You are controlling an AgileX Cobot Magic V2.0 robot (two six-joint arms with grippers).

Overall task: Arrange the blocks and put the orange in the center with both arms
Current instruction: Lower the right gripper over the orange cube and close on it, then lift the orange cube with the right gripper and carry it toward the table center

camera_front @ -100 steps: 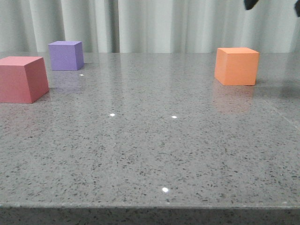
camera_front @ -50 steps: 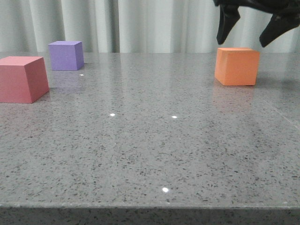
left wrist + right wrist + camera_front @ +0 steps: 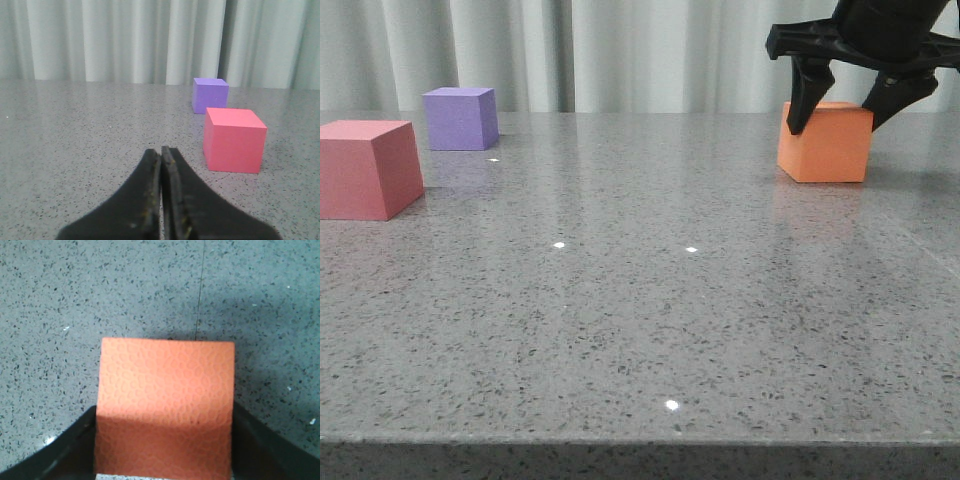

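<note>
The right gripper [image 3: 838, 118] hangs over the orange cube [image 3: 825, 142] at the far right of the table [image 3: 650, 300], its pointed fingers spread wider than the block and straddling its top edges; in the right wrist view the orange cube [image 3: 165, 407] sits squarely between the two dark fingers [image 3: 55, 450], which flank its sides without visibly pressing in, so the claw reads as released and not yet gripping. The cube rests flat on the grey speckled surface, well off to the right rather than in the middle. The left gripper [image 3: 161, 200] is out of the front view, and its wrist camera shows the two fingers pressed together with nothing between them, clenched and empty, hovering low over bare tabletop. Ahead of it stand the pink-red cube [image 3: 233, 140] and, just behind that, the purple cube [image 3: 210, 95], close together but apart. From the front, the pink-red cube [image 3: 367, 168] sits at the left edge and the purple cube [image 3: 461, 118] farther back, both well away from the orange one. As a judgement, the task is at its start: no block is yet arranged, the orange grasp is only lined up, and closing, carrying to centre, and positioning the other two blocks all remain.
</note>
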